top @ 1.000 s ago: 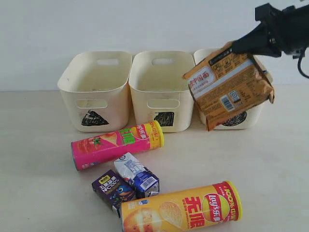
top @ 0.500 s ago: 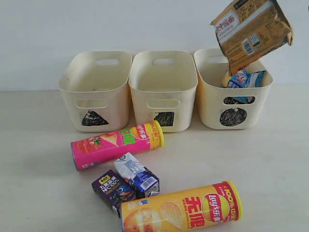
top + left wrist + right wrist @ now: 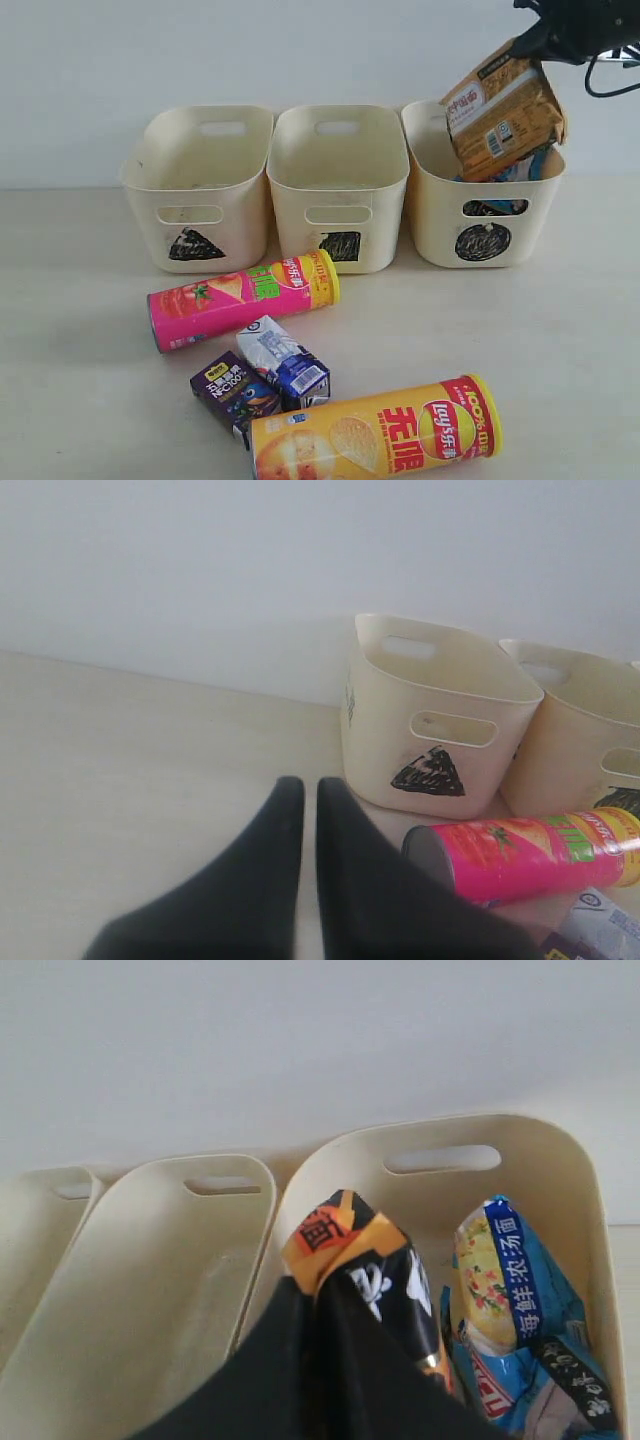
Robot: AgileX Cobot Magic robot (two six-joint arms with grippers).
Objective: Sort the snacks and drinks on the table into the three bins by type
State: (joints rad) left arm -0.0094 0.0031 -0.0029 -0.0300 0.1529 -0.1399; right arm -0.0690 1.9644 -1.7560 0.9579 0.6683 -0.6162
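Observation:
My right gripper (image 3: 525, 40) is shut on the top edge of the orange-brown snack packet (image 3: 500, 118), which hangs tilted with its lower end inside the circle bin (image 3: 440, 225). In the right wrist view the gripper (image 3: 305, 1290) pinches that packet (image 3: 345, 1228) beside a blue-white packet (image 3: 510, 1300) lying in the same bin (image 3: 440, 1125). The triangle bin (image 3: 195, 190) and square bin (image 3: 335, 190) stand to the left. On the table (image 3: 560, 330) lie a pink-and-yellow can (image 3: 245, 298), a yellow-and-red can (image 3: 375, 435), a white-and-blue carton (image 3: 285, 365) and a dark purple carton (image 3: 232, 390). My left gripper (image 3: 302, 785) is shut and holds nothing.
A pale wall rises directly behind the bins. In the left wrist view the triangle bin (image 3: 440, 720) and the pink can (image 3: 530, 850) lie ahead of the shut fingers, with bare table (image 3: 130, 750) to one side.
The right gripper carried the orange-brown packet up from in front of the circle bin to above it, then lowered it so its bottom end is inside. The left gripper stayed put.

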